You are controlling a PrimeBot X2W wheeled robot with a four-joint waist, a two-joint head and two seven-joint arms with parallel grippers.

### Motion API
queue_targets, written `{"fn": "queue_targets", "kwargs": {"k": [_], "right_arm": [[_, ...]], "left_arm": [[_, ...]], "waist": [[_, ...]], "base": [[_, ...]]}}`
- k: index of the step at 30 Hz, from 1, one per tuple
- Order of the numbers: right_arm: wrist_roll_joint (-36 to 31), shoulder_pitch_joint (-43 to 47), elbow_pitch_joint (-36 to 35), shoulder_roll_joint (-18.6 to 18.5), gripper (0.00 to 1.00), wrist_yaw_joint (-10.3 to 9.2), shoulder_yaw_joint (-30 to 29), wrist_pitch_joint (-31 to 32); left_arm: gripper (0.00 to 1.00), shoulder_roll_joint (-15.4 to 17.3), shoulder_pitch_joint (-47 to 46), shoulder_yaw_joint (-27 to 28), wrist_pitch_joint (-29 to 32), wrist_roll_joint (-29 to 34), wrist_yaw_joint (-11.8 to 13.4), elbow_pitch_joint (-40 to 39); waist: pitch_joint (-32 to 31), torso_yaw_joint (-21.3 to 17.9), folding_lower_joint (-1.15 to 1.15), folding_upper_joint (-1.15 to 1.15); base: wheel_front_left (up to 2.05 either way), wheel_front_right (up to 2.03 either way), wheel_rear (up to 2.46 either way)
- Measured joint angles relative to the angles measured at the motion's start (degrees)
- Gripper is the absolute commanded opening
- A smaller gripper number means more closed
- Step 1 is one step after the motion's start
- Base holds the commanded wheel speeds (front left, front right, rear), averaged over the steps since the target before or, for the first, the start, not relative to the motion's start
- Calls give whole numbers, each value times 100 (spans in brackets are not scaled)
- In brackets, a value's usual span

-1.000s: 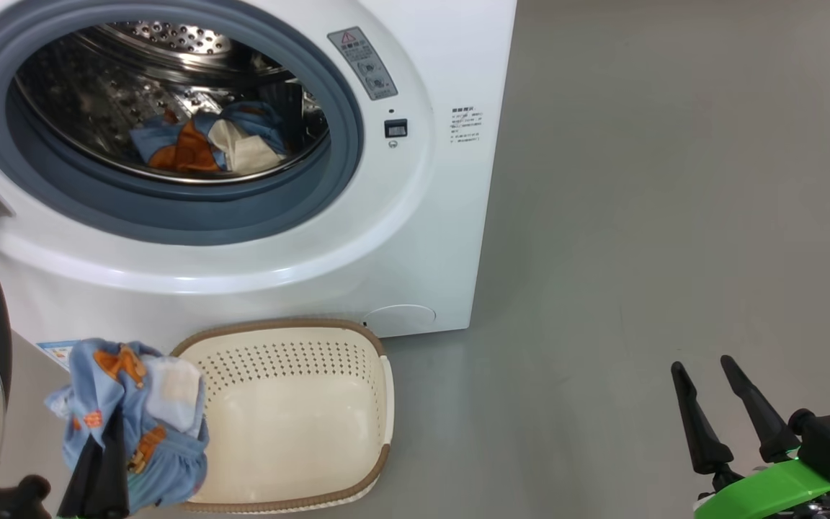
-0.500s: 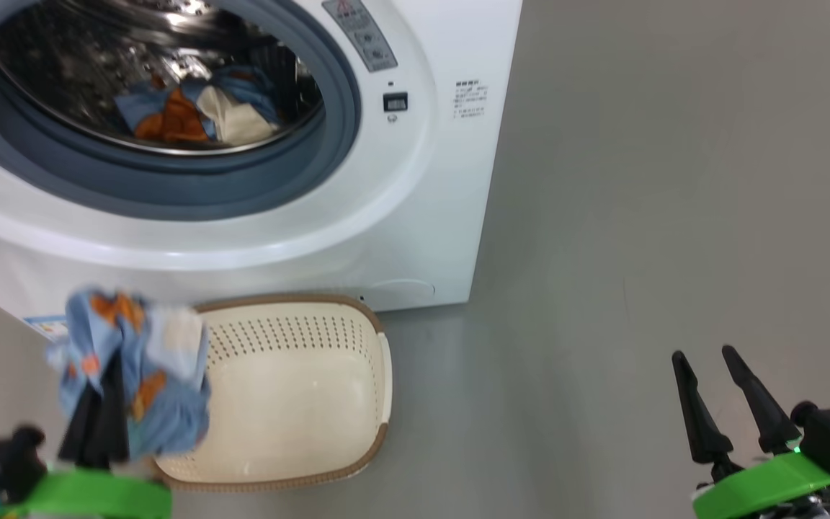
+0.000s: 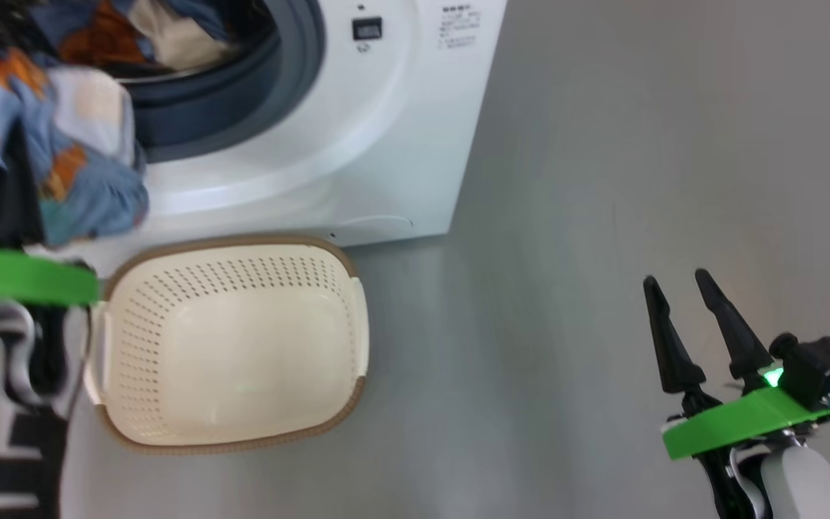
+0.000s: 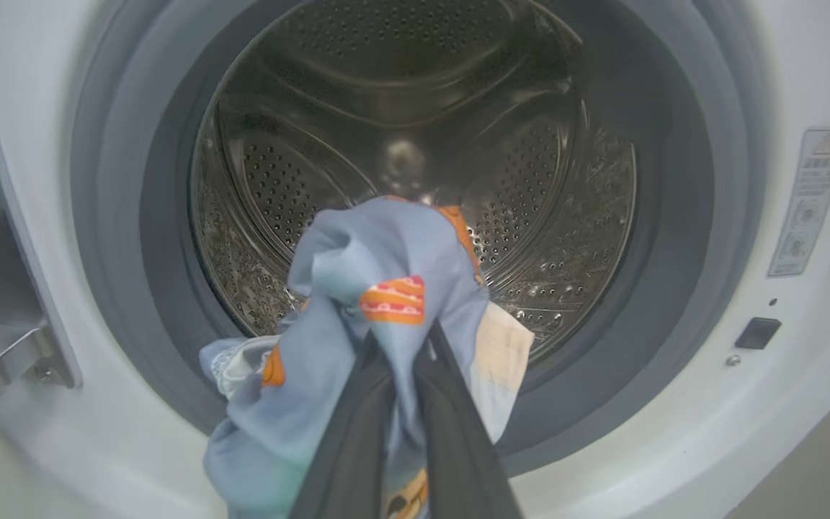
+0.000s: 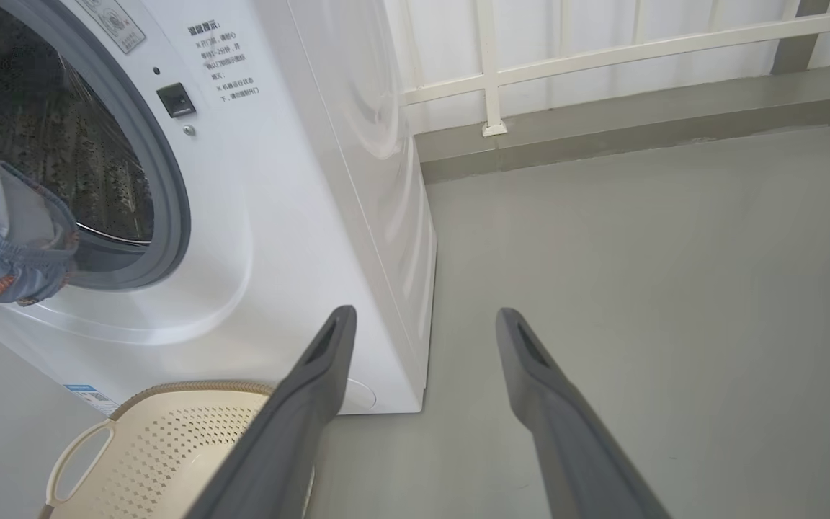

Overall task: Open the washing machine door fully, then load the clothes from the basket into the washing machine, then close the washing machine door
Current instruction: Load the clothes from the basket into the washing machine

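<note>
Roughly two-thirds done, by the look of it: the drum [image 4: 415, 108] of the washing machine [image 3: 386, 130] is unobstructed, so the door is judged open; one lot of clothes [image 3: 112, 32] is seen inside, and nothing is left in the basket [image 3: 354, 317] on the floor [image 3: 602, 180] just in front. The 2nd bundle [image 4: 379, 288] is clamped in the left tool [image 4: 400, 335] and held just before the mouth, by the lower seal [image 4: 660, 288]. Its long axis is set approx. along the fingers [image 4: 357, 432], top end aimed into the drum. The right tool [image 3: 676, 280] is spread wide w/ nothing in it. Left: drop-in, door shut.
</note>
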Motion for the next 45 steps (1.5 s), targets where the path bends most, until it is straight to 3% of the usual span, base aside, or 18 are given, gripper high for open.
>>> {"fn": "queue_targets", "kwargs": {"k": [15,21,25,26,27,28,45], "right_arm": [[-5,-446,9,290,100,0,530,0],[4,-662,11,347,100,0,694,0],[12,-723,-5,407,100,0,746,0],[12,-739,-12,410,100,0,748,0],[13,-762,-14,410,100,0,747,0],[13,-769,-18,413,100,0,747,0],[12,-795,1,415,100,0,755,0]], "left_arm": [[0,489,-2275,-112,1,-244,0,2468],[0,762,-2895,-94,1,-104,0,2753],[0,922,-3204,197,-1,167,0,2592],[6,943,-3251,230,-4,236,0,2585],[43,944,-3283,269,-4,307,0,2584],[100,933,-3299,324,-4,376,0,2596],[100,543,-2779,600,-4,658,0,2652]], "waist": [[766,-842,0,0],[1019,-1133,0,0],[1190,-1277,0,0],[1226,-1306,0,0],[1266,-1333,0,0],[1299,-1356,1,0],[1202,-1234,1,0]], "base": [[0,0,0],[0,0,0],[0,0,0],[0,0,0],[0,0,0],[0,0,0],[0,0,0]]}}
